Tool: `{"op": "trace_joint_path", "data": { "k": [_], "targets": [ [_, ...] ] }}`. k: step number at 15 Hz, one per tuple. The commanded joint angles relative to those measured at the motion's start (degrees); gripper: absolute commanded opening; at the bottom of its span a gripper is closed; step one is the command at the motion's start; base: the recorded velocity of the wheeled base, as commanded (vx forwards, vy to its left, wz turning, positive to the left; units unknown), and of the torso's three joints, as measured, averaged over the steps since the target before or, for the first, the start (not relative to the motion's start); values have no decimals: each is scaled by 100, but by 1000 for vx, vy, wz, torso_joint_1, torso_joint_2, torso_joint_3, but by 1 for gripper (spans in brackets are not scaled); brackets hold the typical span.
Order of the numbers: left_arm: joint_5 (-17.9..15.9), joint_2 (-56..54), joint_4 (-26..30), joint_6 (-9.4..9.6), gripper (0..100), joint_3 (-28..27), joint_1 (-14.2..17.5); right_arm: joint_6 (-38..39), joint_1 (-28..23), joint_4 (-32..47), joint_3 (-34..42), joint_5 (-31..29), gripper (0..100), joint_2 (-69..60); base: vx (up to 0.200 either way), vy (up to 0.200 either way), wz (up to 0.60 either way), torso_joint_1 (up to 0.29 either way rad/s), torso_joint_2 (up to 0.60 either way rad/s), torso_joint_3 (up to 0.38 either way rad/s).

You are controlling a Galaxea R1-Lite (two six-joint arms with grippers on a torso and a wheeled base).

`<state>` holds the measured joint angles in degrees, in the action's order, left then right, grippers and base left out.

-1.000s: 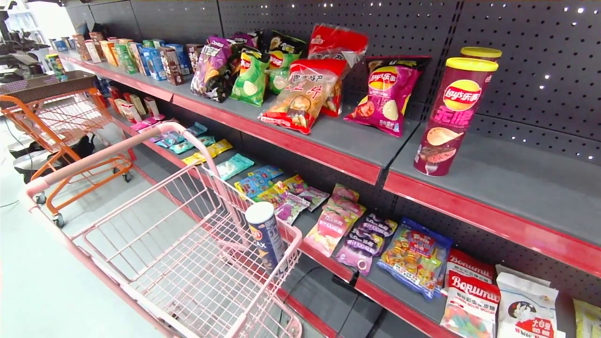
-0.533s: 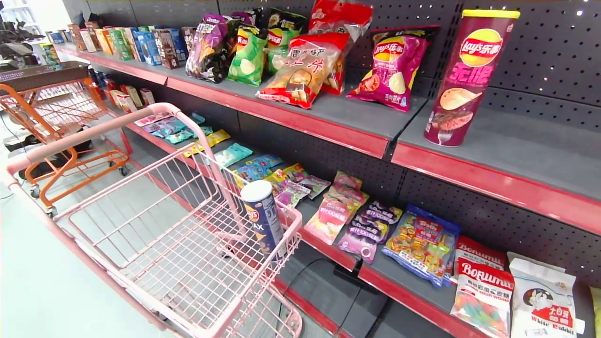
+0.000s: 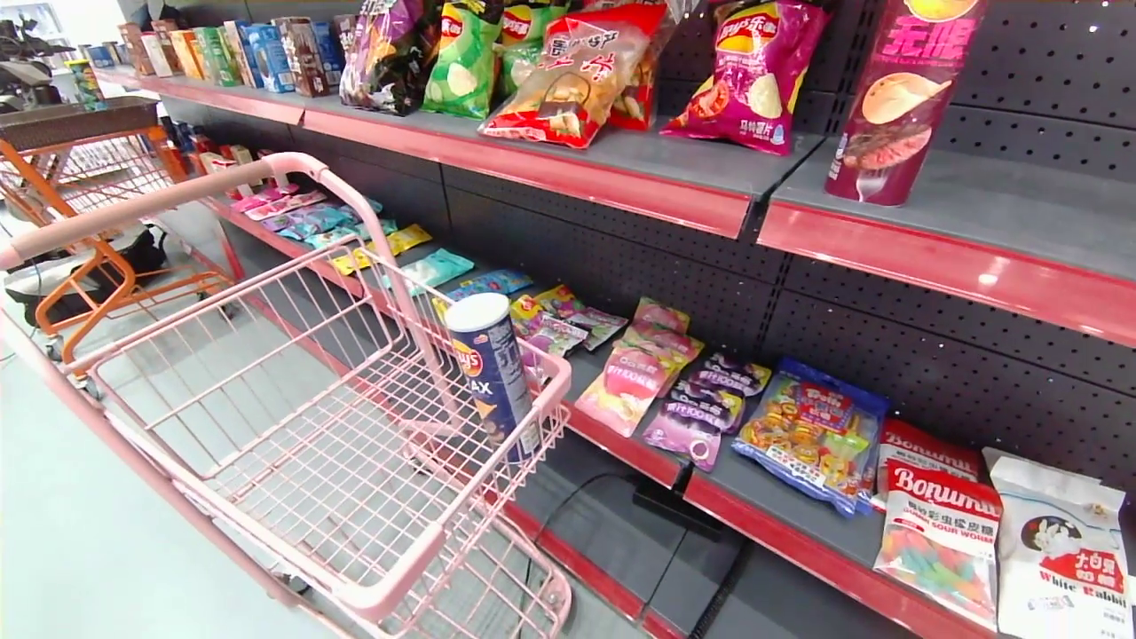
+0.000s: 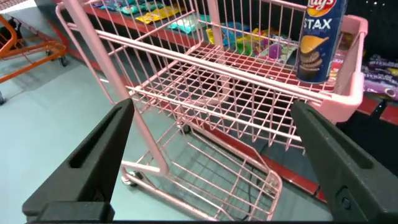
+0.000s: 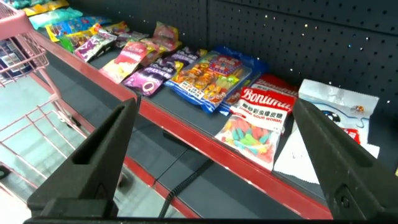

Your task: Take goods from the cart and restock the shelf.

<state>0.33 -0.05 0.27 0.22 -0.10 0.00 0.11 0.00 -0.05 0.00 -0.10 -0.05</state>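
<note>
Pink cart [image 3: 160, 202] wire stands between blue can [image 3: 493, 373] and lower shelf [image 3: 750, 493].

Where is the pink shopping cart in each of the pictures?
Head view: the pink cart stands low on the left, with a blue can upright in its corner nearest the lower shelf's red edge.
Left wrist view: the pink cart lies straight ahead, with the blue can in its far corner.
Right wrist view: one corner of the pink cart, beside the candy bags.
Shared landmark: the lower shelf's red edge.
</note>
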Motion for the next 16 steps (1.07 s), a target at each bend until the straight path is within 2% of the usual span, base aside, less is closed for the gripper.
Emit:
{"op": "trace_joint_path", "data": {
  "k": [1,2,3,4,5,6,8,9,10,11,12,13,15,16],
  "targets": [
    [2,5,-9,13,100,1,0,-2,0,-4,0,1,100,5,0,0,0,-22,110,90],
    [-15,5,-36,136,100,-17,0,-2,0,-4,0,-8,100,5,0,0,0,-12,61,56],
    [-130,392,-97,154,100,-816,-79,-11,0,-4,0,-17,100,5,0,0,0,0,0,0],
    [-261,1534,-44,-48,100,-1827,-229,-11,0,-4,0,-17,100,5,0,0,0,0,0,0],
    [-341,2246,-62,-400,100,-2495,-334,-11,0,-4,0,-8,100,5,0,0,0,0,0,0],
    [-332,2914,-53,-444,100,-2979,-360,-29,0,-4,0,-8,100,5,0,0,0,0,0,0],
    [-349,3942,-422,-435,100,-2979,-369,-29,0,-4,0,-17,100,5,0,0,0,0,0,0],
    [-349,4549,-818,-461,100,-2935,-369,-20,0,-4,0,-17,100,5,0,0,0,0,0,0],
    [-411,5173,-1451,-470,100,-2979,-369,-11,0,-4,0,-17,100,5,0,0,0,0,0,0],
    [-578,5489,-1758,-461,100,-3014,-378,-11,0,-4,0,-8,100,5,0,0,0,0,0,0],
    [-1351,6201,-2224,-426,100,-3084,-378,-29,0,-4,0,-8,100,5,0,0,0,0,0,0],
    [-1712,6632,-2233,-356,100,-3163,-378,-29,0,-4,0,-8,100,5,0,0,0,0,0,0],
    [-2098,7476,-2453,31,100,-3251,-475,-29,0,-4,0,-17,100,5,0,0,0,0,0,0],
    [-2353,7906,-2760,163,100,-3286,-519,-37,0,-4,0,-17,100,5,0,0,0,0,0,0]
  ]
}}
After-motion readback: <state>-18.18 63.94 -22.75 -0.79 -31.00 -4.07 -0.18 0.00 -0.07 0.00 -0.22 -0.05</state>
